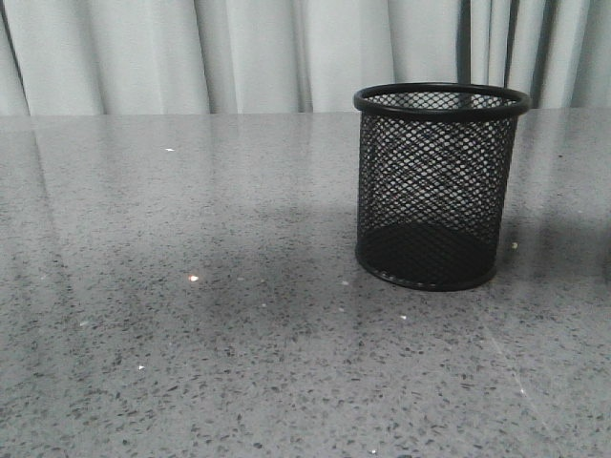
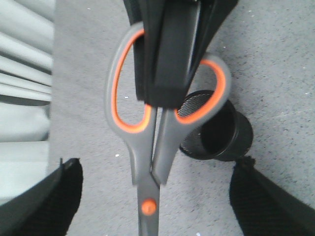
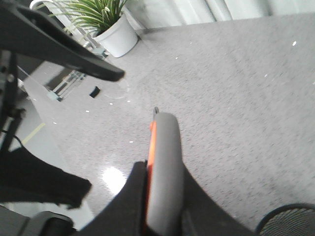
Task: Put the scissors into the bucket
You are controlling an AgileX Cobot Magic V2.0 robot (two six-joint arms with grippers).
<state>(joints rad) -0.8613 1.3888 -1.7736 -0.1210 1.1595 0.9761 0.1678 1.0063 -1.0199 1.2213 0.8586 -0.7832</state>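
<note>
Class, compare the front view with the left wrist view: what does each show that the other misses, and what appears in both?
Front view only: the cup's full mesh side from rim to base, standing upright. No scissors or arms appear there.
Left wrist view only: the scissors, gripped at the handles by the right fingers, and the left fingers spread wide with nothing between them.
Both: the black mesh cup and the grey speckled table.
</note>
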